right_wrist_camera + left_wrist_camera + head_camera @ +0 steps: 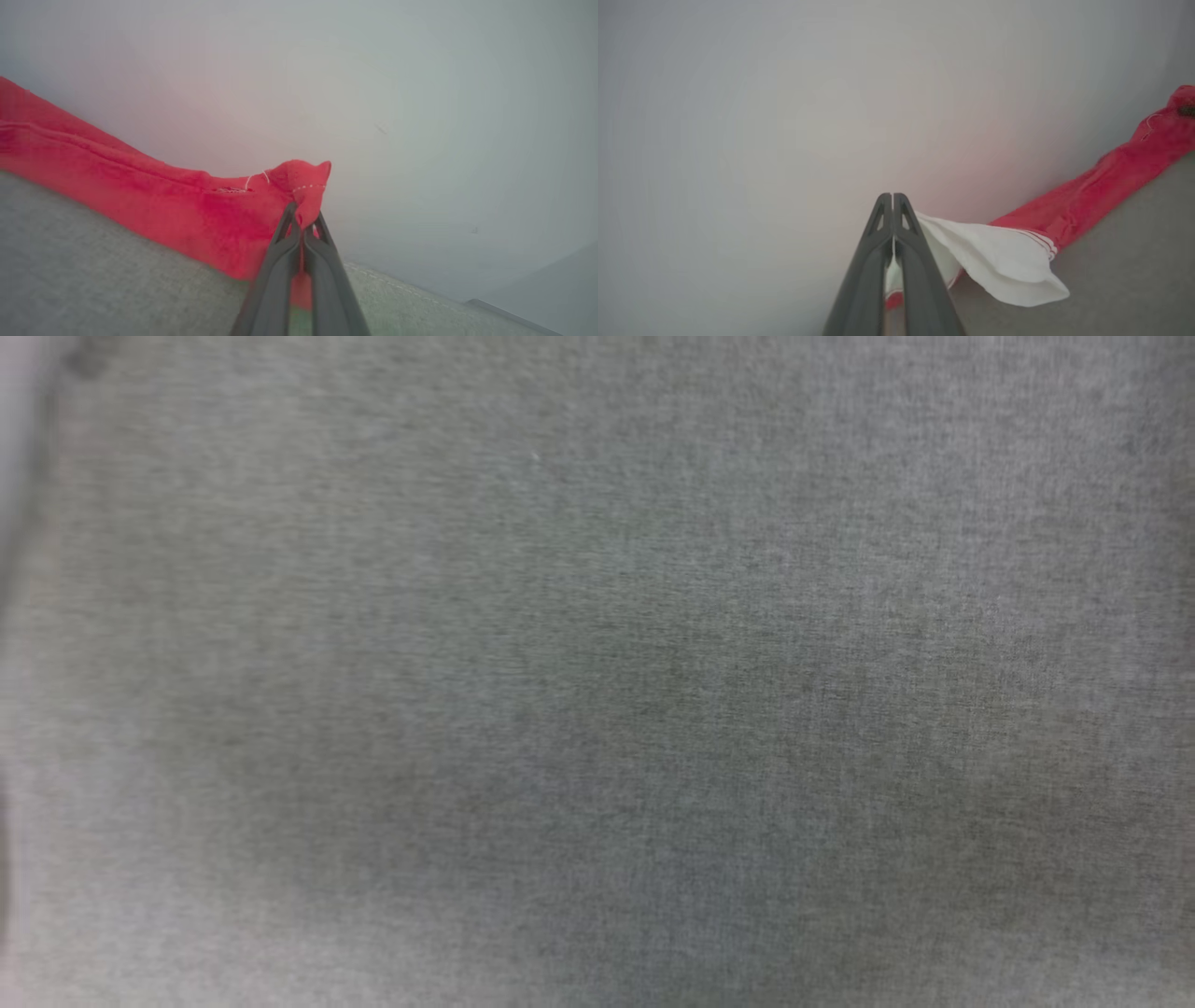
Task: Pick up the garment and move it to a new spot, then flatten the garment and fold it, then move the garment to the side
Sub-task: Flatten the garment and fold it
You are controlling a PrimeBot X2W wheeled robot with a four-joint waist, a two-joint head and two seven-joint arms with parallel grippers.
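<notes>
While both grippers pinch it, the garment (1101,186) runs as a bunched band from left to right across the scene. Its left end is a white section (1004,266), with thin red stripes where it joins the red body. The white section flops open just beside the left gripper (893,196). That gripper's two dark fingers are pressed together, with white cloth and a trace of red wedged between them further down.

At the right end, a red corner (306,179) edged with white stitches pokes up past the tips of the right gripper (303,219). Its fingers are likewise closed tight, with red fabric caught in the narrow slit between them. From there the red body (140,200) stretches away toward the left.

Beneath the band lies a gray cloth surface (93,275), which the head view shows blurred (597,672). The garment's lower edge meets it in both wrist views, though I cannot tell whether the cloth rests on it or hangs just above. A line of pale stitching (397,282) crosses the gray surface near the right gripper. On the far side of the garment is a plain pale backdrop (761,116), tinted faintly pink close to the red fabric.
</notes>
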